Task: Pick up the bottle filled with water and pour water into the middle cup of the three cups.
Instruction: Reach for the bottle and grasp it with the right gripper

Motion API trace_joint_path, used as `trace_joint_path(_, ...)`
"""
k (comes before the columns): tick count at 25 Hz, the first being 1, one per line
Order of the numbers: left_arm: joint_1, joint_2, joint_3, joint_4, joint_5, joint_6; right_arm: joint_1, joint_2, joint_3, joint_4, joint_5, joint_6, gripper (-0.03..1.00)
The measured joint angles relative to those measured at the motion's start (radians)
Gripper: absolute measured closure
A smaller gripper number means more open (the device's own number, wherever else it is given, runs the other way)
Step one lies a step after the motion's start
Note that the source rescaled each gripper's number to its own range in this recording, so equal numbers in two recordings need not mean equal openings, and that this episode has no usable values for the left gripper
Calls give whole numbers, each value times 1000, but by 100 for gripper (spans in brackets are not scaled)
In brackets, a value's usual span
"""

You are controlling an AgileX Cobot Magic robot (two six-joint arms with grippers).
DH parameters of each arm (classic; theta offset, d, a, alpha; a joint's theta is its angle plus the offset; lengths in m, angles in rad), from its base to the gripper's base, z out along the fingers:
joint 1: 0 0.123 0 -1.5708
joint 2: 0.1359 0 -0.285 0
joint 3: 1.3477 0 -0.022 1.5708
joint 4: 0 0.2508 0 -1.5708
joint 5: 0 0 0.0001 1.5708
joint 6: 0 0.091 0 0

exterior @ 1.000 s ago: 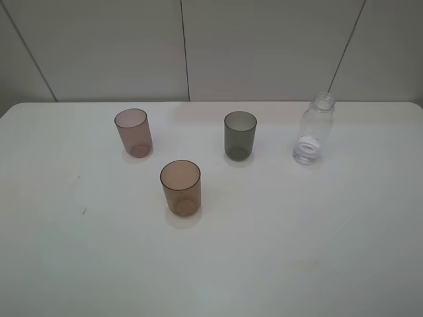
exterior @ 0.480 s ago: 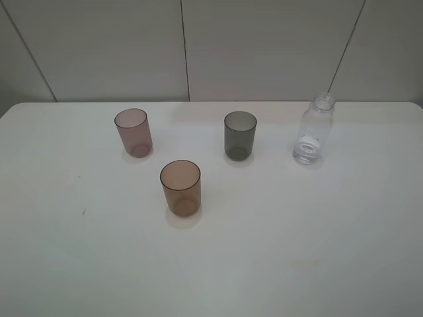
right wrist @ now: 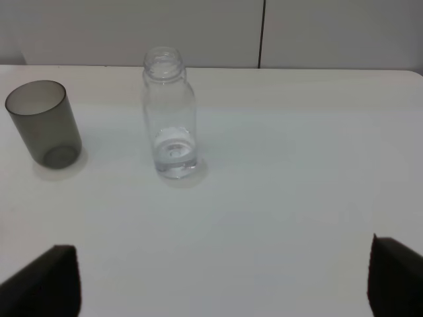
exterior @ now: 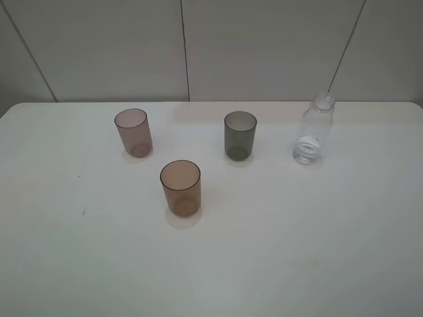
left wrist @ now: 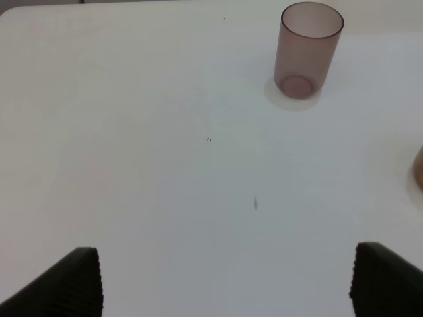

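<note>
The clear bottle (exterior: pixel 314 129) stands upright and uncapped at the back right of the white table (exterior: pixel 297 251), with a little water in its bottom; it also shows in the right wrist view (right wrist: pixel 170 113). The amber-brown middle cup (exterior: pixel 180 187) stands nearer the front. The mauve-pink cup (exterior: pixel 133 132) stands back left and also shows in the left wrist view (left wrist: pixel 308 51). The dark-grey cup (exterior: pixel 239 135) stands back centre and also shows in the right wrist view (right wrist: pixel 43 123). Neither arm shows in the exterior view. My left gripper (left wrist: pixel 225 281) and right gripper (right wrist: pixel 225 277) are open and empty, well short of the objects.
A panelled wall (exterior: pixel 264 46) rises behind the table's back edge. Small dark specks (left wrist: pixel 256 204) mark the tabletop on the left side. A sliver of the amber cup (left wrist: pixel 419 168) shows at the edge of the left wrist view.
</note>
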Motion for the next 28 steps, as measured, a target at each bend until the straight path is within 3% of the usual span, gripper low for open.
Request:
trace_joint_path(12,0,0,0,0,0,0,25,22,0,0,0,0,15)
trace_joint_path(18,0,0,0,0,0,0,25,305,0,9,0,-1,15)
trace_joint_path(21,0,0,0,0,0,0,25,492,-7,88,-13,-1,15)
trace_joint_path(24,0,0,0,0,0,0,25,640,-37,166,-87,-1,15)
trace_joint_path(28,0,0,0,0,0,0,26,780,-50,224,-324,-1,15)
